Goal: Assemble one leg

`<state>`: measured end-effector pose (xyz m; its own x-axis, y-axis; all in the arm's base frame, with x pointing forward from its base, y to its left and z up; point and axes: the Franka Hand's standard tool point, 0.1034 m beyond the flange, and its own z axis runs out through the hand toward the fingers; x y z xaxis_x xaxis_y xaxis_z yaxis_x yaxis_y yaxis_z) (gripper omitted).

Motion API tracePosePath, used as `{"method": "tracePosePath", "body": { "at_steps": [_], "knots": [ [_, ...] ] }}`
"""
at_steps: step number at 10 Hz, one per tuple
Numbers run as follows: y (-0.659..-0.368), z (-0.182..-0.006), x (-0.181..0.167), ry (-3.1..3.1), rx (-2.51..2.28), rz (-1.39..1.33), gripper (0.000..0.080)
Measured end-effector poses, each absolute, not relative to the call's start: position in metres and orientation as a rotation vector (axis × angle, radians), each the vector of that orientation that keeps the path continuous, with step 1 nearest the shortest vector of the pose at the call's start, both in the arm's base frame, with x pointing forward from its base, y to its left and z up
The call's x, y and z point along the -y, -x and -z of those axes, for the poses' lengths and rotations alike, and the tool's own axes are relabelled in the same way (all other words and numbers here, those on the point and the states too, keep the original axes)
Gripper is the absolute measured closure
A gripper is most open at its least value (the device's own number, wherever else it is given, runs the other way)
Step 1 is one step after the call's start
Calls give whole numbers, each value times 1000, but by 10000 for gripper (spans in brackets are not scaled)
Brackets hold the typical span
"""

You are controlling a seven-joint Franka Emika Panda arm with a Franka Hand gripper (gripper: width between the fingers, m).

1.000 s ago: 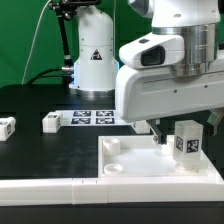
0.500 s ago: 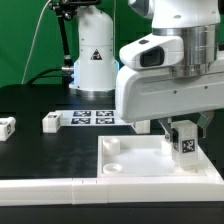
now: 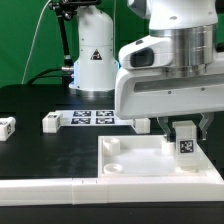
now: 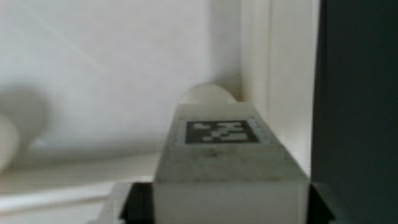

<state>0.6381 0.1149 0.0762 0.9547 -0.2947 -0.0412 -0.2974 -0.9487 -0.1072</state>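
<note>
Black tabletop (image 3: 60, 150) under a green backdrop (image 3: 20, 40) — the gripper (image 3: 183, 132) clamps the leg (image 3: 185, 146) upright between its fingers, tag outward — the white panel (image 3: 130, 160) lies just below the gripper

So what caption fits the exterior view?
Robot pincer straddling a small white tagged plastic leg block upright on the large flat white square panel.
</note>
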Motion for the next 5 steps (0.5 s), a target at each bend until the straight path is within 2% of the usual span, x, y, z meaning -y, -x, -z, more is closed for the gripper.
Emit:
{"method": "tracePosePath", "body": {
  "at_steps": [5],
  "knots": [
    [-638,-75,-113,2673,-1401,-115,509]
  ]
}}
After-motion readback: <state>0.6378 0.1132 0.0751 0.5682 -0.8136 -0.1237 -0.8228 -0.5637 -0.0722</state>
